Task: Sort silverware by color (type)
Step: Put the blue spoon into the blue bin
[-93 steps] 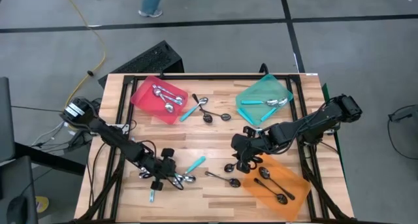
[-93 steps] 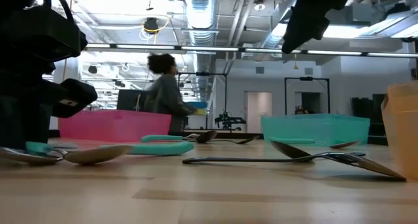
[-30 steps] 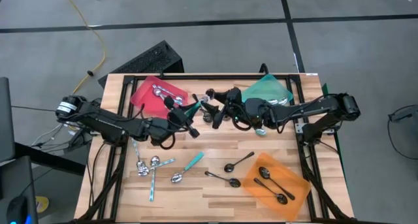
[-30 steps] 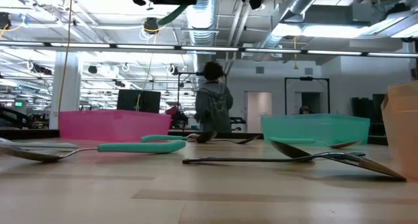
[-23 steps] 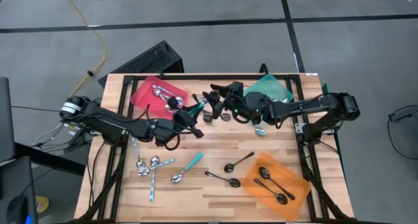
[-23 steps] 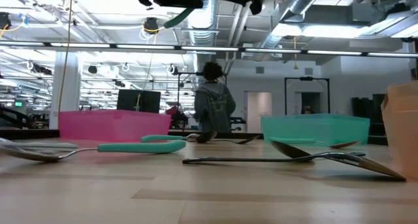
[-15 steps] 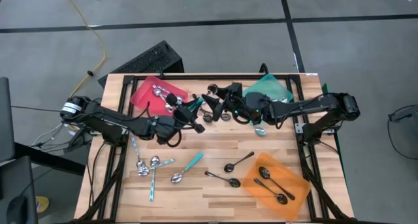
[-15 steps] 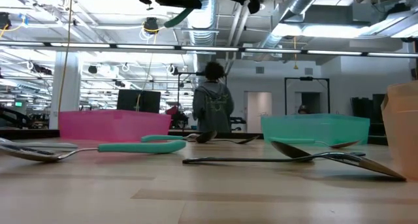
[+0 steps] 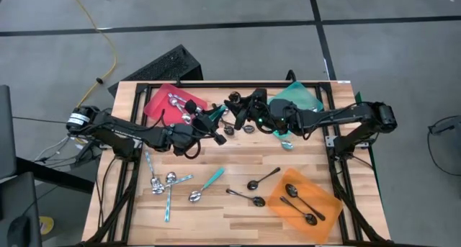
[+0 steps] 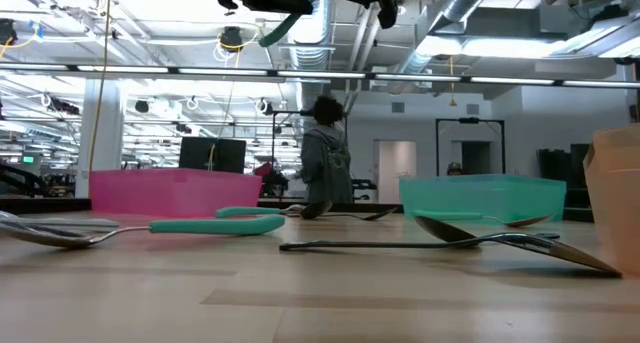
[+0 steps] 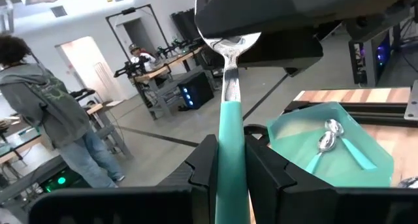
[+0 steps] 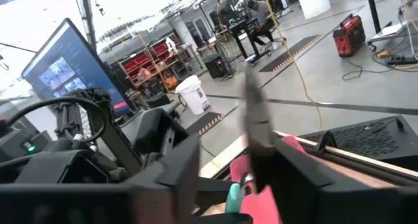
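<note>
A spoon with a teal handle (image 11: 230,119) and a silver bowl (image 11: 228,40) hangs high above the middle of the table's far half, also seen from above (image 9: 210,116) and in the low view (image 10: 278,27). My left gripper (image 9: 209,126) is shut on its handle. My right gripper (image 9: 239,111) faces it from the right, open. Its fingers (image 12: 186,172) stand on either side of the spoon's bowl end (image 12: 253,116); I cannot tell whether they touch it. Other silverware lies on the table and in the trays. My left gripper pinches the spoon's teal handle (image 11: 230,160) between its two fingers. The fingers come level from the table's left and lie along the spoon. The spoon is lifted clear and sticks out ahead of the fingers, bowl end toward my right gripper.
A red tray (image 9: 160,106) with silver spoons stands at the far left, a teal tray (image 9: 299,97) at the far right, and an orange tray (image 9: 317,207) with black spoons at the near right. Loose spoons lie near left (image 9: 164,182) and near middle (image 9: 261,179). A person stands beyond the table (image 10: 322,163).
My left gripper has carried the teal-handled spoon up and toward the table's far side, toward my right gripper. My right gripper has turned while moving up and toward the far side. The spoon is now lifted clear.
</note>
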